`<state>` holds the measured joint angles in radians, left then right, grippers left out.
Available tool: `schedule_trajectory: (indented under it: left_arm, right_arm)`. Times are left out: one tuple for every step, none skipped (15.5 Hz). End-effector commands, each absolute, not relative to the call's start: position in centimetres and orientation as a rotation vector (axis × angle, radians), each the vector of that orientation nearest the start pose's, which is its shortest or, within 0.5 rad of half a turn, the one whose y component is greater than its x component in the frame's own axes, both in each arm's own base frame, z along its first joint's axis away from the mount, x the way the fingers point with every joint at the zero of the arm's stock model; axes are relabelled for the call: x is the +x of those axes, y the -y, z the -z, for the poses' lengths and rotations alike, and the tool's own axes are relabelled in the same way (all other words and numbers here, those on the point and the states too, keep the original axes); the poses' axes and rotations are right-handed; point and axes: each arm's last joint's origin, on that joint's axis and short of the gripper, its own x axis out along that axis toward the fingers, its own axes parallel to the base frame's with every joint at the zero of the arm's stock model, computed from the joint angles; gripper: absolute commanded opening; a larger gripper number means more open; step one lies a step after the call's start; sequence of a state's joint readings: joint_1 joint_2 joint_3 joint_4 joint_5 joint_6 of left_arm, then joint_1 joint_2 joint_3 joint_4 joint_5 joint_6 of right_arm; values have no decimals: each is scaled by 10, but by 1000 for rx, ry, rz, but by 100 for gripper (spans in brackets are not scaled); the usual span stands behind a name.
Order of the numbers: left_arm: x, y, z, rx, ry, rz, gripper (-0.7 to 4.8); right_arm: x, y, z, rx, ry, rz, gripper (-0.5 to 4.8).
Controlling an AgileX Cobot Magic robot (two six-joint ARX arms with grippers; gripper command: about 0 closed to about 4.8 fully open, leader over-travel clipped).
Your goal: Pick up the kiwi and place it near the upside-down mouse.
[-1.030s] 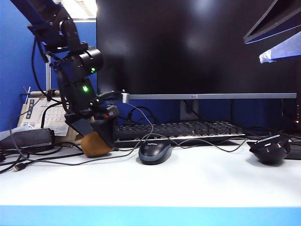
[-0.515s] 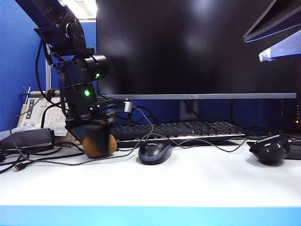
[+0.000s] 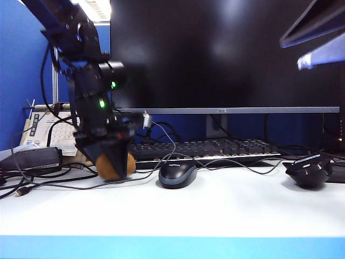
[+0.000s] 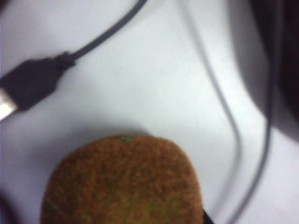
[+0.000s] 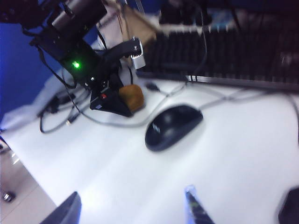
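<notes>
1. Your left gripper [image 3: 110, 159] hangs low at the left end of the white desk [image 3: 215, 208], pointing down, with the brown-golden fuzzy oval kiwi [image 3: 112, 166] between its black jaws. The jaws stand part-way in, set about the fruit's width; I judge they have hold of it, though the arm is blurred, so call that likely, not certain.
2. The left wrist view is filled by the kiwi [image 4: 122, 182] close under the camera, with bare desk, a dark USB plug [image 4: 35, 86] and thin grey cables [image 4: 231, 126] beyond it. Whether the fruit is clear of the desk or touching it, I cannot tell.
3. The grip comes from above, probably because loose cables crowd the desk around the fruit and a side approach would snag them.
4. Your right gripper [image 5: 133, 207] sits high and well apart over the right of the desk, fingers spread wide and empty. Its camera looks down on the left arm, the kiwi [image 5: 131, 96] and the smooth rounded dark grey-blue mouse [image 5: 174, 127].
5. The target, the glossy black angular upside-down mouse [image 3: 309, 170], lies at the far right of the desk, well apart from the kiwi. The rounded mouse [image 3: 178, 174] and its cable lie between them.
6. Judgement: pick nearly done, carry not begun. Lift clear before travelling right, or the fruit may drag a cable or clip the rounded mouse.
</notes>
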<state>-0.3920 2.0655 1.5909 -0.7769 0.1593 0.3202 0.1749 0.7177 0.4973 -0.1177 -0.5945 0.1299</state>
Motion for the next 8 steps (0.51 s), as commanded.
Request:
schedule_trajectory:
  left_arm:
    - [382, 166, -234, 381, -988, 690, -6]
    - [377, 170, -255, 368, -900, 703, -6]
    - [368, 177, -273, 342, -826, 755, -6]
    - [358, 188, -284, 314, -784, 829, -6]
    - [352, 196, -288, 309, -770, 880, -6]
    - [342, 215, -292, 326, -761, 937, -6]
    - [328, 237, -291, 364, -745, 992, -6]
    - [315, 261, -289, 391, -721, 1051, -6]
  right_arm:
    - [145, -41, -267, 160, -261, -686, 283]
    - [139, -38, -273, 148, -207, -645, 283]
    - [133, -37, -279, 140, -157, -627, 283]
    - [128, -35, -283, 135, -122, -628, 283]
    - [124, -34, -285, 134, -100, -618, 283]
    - [122, -33, -287, 136, -81, -586, 283]
    - [119, -32, -289, 135, -63, -584, 283]
    - [117, -32, -289, 134, -57, -583, 283]
